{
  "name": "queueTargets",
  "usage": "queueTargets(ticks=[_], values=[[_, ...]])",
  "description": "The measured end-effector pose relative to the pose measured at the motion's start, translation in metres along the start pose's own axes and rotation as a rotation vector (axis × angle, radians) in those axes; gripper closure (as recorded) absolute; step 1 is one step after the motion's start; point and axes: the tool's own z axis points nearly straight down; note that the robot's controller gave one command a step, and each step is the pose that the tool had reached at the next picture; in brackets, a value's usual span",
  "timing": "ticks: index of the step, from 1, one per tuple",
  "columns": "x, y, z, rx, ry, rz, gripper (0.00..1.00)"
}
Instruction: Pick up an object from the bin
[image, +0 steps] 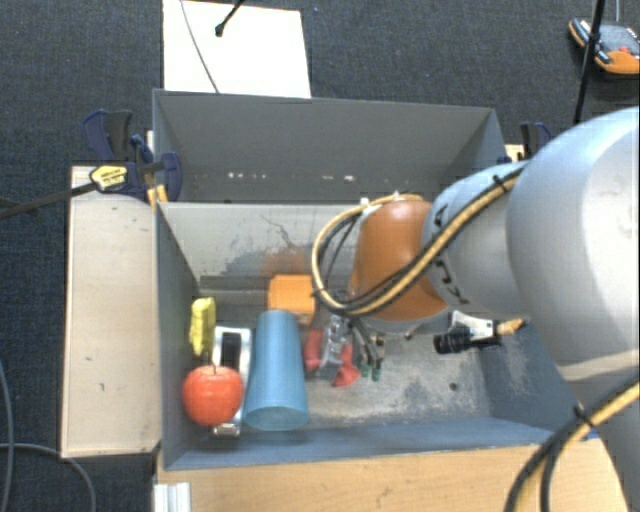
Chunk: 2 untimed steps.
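The gripper (345, 350) is seen lowered to the floor of the bin (320, 150), just right of a light blue cup (275, 372) that lies on its side. The wrist above it is wrapped in an orange cover (395, 255), and looped cables (325, 255) are carried around the wrist, right of the cup. A small red thing (320, 352) is found between the cup and the gripper, with part of it showing on the gripper's near side. Whether it is gripped cannot be told, and whether the claw is released or clenched cannot be told either, since the metal parts are crowded together there.

A red apple (212, 393) is set just left of the cup, touching or almost touching it. A white and black thing (232, 348) is wedged behind the apple, against the cup's left side. A yellow thing (203, 325) is placed further left of the cup and back. An orange block (291, 294) is seen right behind the cup's far end. A black pen-like thing (462, 342) lies well right of the cup, beyond the gripper.
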Motion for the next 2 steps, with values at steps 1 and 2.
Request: queueTargets(ticks=[1,2], values=[[0.0025,-0.0179,-0.0879,0.0,0.0,-0.287,1.0],[0.0027,-0.018,-0.0877,0.0,0.0,-0.287,1.0]])
